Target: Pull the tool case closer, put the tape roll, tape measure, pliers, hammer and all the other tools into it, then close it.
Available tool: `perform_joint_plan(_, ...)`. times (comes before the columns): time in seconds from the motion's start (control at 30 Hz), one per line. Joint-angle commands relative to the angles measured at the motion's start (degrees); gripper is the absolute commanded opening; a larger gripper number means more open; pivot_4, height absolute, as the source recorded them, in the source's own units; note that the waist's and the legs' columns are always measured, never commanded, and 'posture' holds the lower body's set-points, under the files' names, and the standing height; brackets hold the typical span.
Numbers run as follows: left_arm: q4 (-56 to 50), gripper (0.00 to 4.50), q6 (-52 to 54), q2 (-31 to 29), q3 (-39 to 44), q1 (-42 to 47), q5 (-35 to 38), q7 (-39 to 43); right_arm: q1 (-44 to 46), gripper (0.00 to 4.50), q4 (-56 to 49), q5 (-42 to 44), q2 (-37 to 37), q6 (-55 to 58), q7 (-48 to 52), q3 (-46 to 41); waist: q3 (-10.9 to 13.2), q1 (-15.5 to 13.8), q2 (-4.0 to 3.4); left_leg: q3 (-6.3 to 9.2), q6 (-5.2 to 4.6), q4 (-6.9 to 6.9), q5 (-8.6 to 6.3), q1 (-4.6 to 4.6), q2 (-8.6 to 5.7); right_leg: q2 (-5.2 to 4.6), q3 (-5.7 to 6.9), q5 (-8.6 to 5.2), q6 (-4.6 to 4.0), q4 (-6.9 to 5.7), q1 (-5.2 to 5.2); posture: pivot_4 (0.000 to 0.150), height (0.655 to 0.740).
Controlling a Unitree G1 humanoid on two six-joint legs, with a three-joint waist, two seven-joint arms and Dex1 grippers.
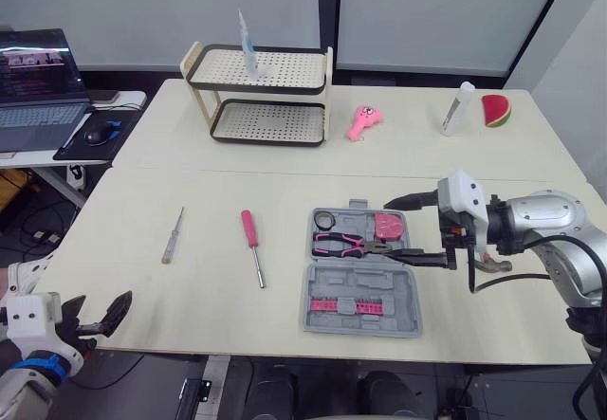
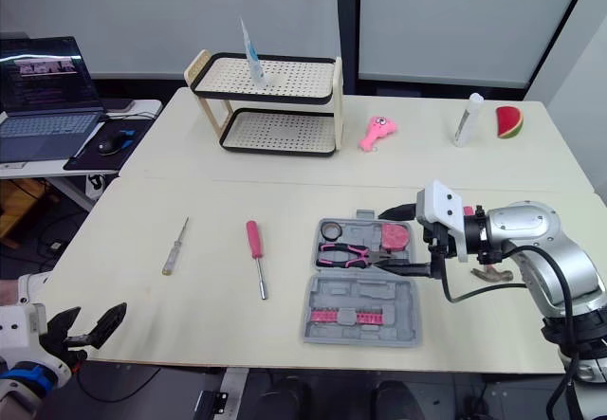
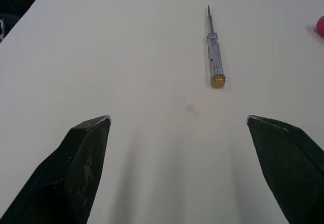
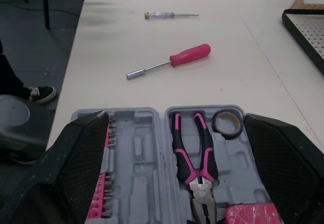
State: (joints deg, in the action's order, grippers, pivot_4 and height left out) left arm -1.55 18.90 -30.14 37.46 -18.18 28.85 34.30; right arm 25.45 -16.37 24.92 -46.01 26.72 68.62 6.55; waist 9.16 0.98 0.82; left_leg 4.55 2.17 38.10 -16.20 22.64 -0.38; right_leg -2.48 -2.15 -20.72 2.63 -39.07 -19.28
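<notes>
Packing step in hand: tool case (image 1: 361,320) open, tape roll (image 1: 325,219), pliers (image 1: 346,244), tape measure (image 1: 387,224) seated. Right gripper (image 1: 410,230) released at case's three o'clock; left gripper (image 1: 95,314) spread wide. Clear-handled screwdriver (image 1: 252,245) at nine o'clock judged next pickup.

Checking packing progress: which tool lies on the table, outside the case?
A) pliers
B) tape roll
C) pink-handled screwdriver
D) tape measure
C: the pink-handled screwdriver lies on the table left of the open tool case, while the pliers, tape roll and tape measure sit inside it.
</notes>
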Motion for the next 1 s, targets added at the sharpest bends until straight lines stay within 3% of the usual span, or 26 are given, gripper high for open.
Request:
perform_joint_plan(0.03, 0.42, 3.63, 1.50, -1.33, -2.20, 3.60, -0.16, -0.80, 1.29, 4.50, -1.59, 0.66, 0.72, -0.28, 0.18, 0.21, 0.00, 0.00, 0.00, 0.01, 0.00, 0.00, 0.00, 0.00, 0.00, 0.00, 0.02, 0.00, 0.00, -0.01, 0.00, 0.150, 0.7290)
perform_joint_plan(0.47, 17.95, 3.63, 5.79, -1.98, -14.00, 27.83, -9.19, -10.40, 1.60, 4.50, -3.82, 0.45, 1.88, 1.18, -1.22, 1.58, -0.01, 0.60, 0.03, -0.01, 0.01, 0.03, 0.01, 0.02, 0.00, 0.11, 0.05, 0.01, 0.00, -0.06, -0.06, 0.150, 0.7290)
perform_joint_plan(0.93, 33.28, 3.63, 3.71, -1.66, -19.45, 37.22, -14.65, -10.47, 3.94, 4.50, -6.23, 1.68, 2.48, 5.66, -3.26, 1.80, -0.02, 0.55, 0.04, -0.09, 0.20, 0.12, 0.12, 0.17, -0.01, 0.13, 0.03, 0.00, 0.00, -0.47, -0.43, 0.150, 0.7290)
perform_joint_plan(1.0, 34.28, 3.27, 3.99, -1.57, -19.67, 37.39, -14.82, -10.24, 4.15, 4.50, -6.43, 1.79, 2.39, 6.12, -3.38, 1.72, -0.02, 0.55, 0.04, -0.10, 0.19, 0.14, 0.11, 0.16, -0.02, 0.12, 0.02, 0.00, 0.00, -0.49, -0.43, 0.150, 0.7290)
